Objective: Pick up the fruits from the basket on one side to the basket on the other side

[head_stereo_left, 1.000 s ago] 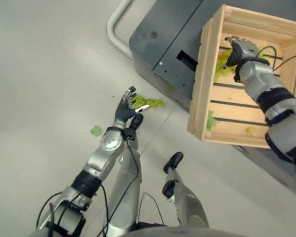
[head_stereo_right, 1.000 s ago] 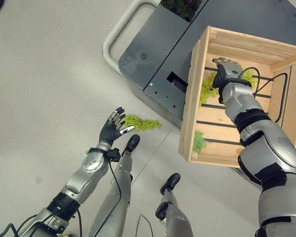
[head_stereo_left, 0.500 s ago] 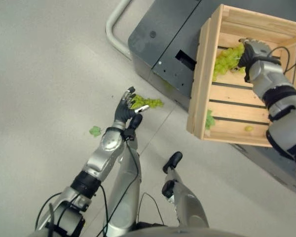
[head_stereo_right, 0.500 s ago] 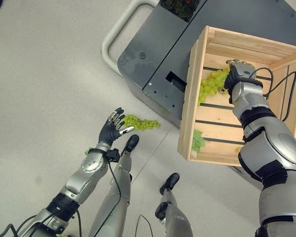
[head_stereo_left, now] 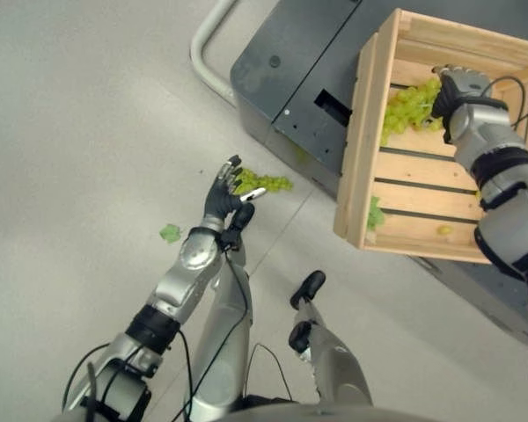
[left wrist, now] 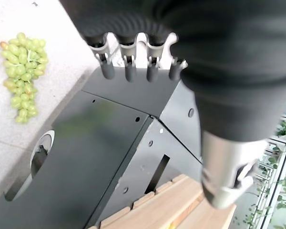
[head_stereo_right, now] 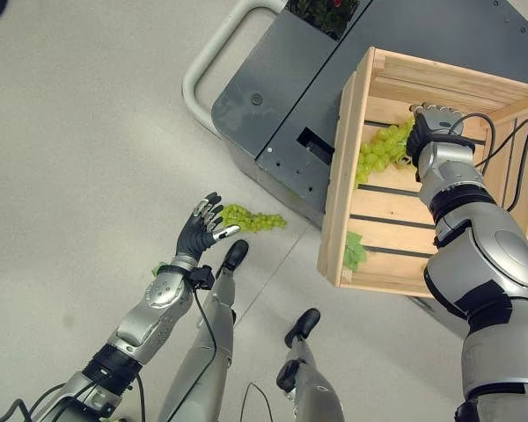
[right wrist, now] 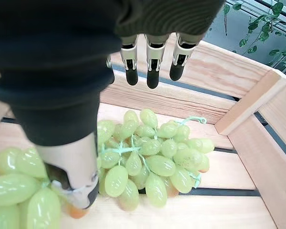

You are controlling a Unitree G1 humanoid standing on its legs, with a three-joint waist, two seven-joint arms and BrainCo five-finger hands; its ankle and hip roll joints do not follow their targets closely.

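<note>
The left hand (head_stereo_left: 223, 195) hangs over the floor with its fingers spread and nothing in it; a bunch of green grapes (head_stereo_left: 262, 183) lies on the floor just past its fingertips, toward three o'clock, and a loose green leaf (head_stereo_left: 171, 233) sits at about eight o'clock from the hand. Further right, a wooden crate (head_stereo_right: 344, 167) rests tilted on a dark metal cart (head_stereo_left: 290, 61), and in it another grape bunch (head_stereo_right: 380, 151) lies on the slats. The right hand (head_stereo_right: 433, 123) hovers over that bunch from its three o'clock side; in the right wrist view its fingers (right wrist: 152, 71) reach out straight above the grapes (right wrist: 148, 157) and hold nothing. The likely trouble is a loose grab: if the fingers close on outer berries instead of the stem, the grapes could tear off and the bunch drop on the slats.
</note>
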